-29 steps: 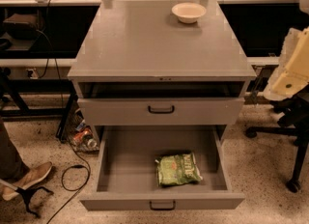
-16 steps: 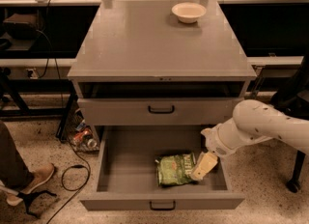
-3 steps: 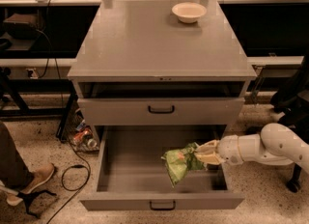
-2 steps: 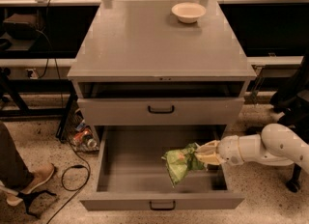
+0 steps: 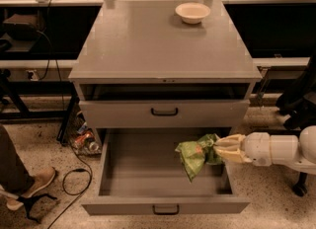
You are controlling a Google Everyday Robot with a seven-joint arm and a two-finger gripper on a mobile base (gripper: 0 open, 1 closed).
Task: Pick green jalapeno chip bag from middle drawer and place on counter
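Camera view: the green jalapeno chip bag (image 5: 193,155) dangles above the open middle drawer (image 5: 163,206), the gripper (image 5: 217,150) clamped on its corner at the right. That thin hold may slip, or the bag may snag the upper drawer front (image 5: 123,114).

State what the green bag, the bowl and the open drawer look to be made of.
Wide grey open drawer: likely painted sheet metal, matte, thin flat walls. Crinkled shiny green chip bag, gripped above it by the cream hand: thin plastic or foil film, given creases and glints. Cream round bowl: smooth, ceramic or plastic, unclear.
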